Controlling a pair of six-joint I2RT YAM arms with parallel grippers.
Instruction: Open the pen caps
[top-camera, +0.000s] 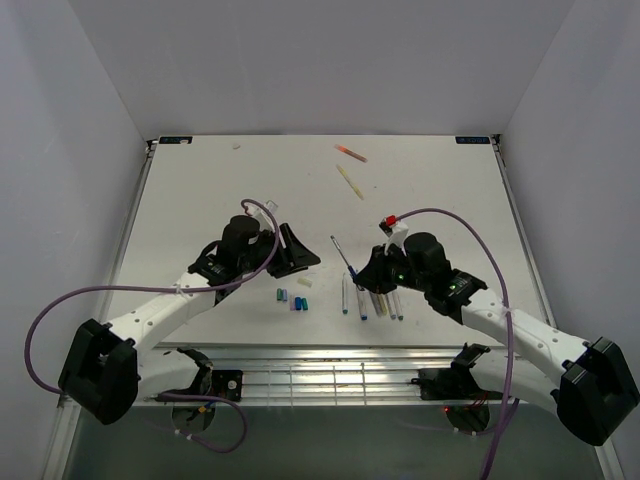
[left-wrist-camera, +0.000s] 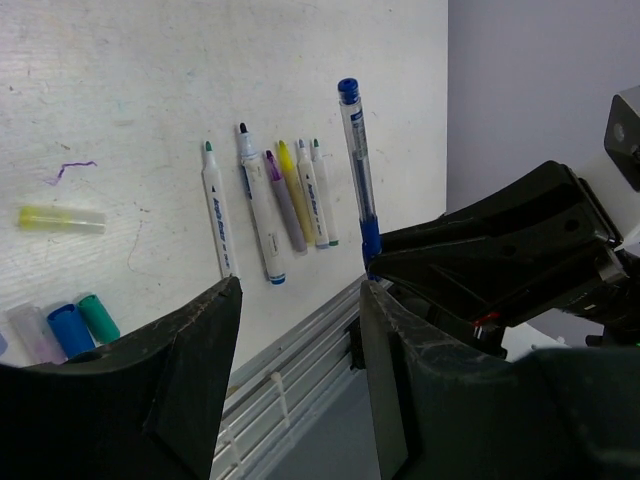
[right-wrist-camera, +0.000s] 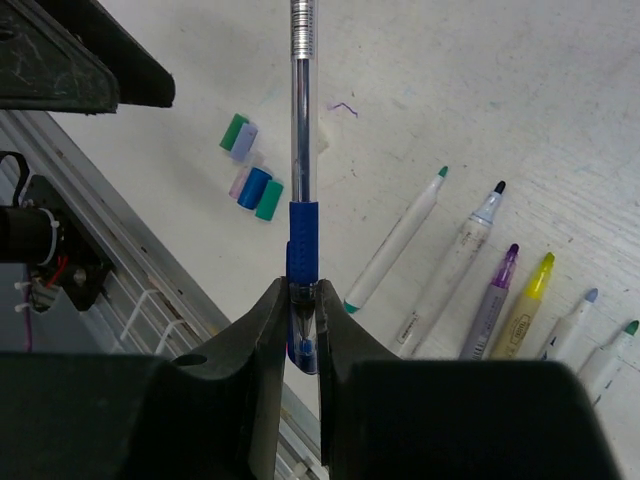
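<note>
My right gripper (right-wrist-camera: 302, 318) is shut on the capped end of a clear blue pen (right-wrist-camera: 302, 120), which sticks up off the table. In the top view the right gripper (top-camera: 362, 272) holds this pen (top-camera: 342, 254) pointing toward the far side of the table. My left gripper (left-wrist-camera: 300, 330) is open and empty, a short way from the pen (left-wrist-camera: 357, 160). Several uncapped pens (left-wrist-camera: 258, 215) lie in a row near the front edge, also in the right wrist view (right-wrist-camera: 455, 265). Loose pen caps (top-camera: 291, 298) lie in a cluster; they also show in the right wrist view (right-wrist-camera: 255, 190).
Two more pens, an orange one (top-camera: 350, 152) and a pale yellow one (top-camera: 350, 182), lie at the far side of the table. A yellowish cap (left-wrist-camera: 60, 218) lies apart from the cluster. A metal rail (top-camera: 320, 372) runs along the table's front edge.
</note>
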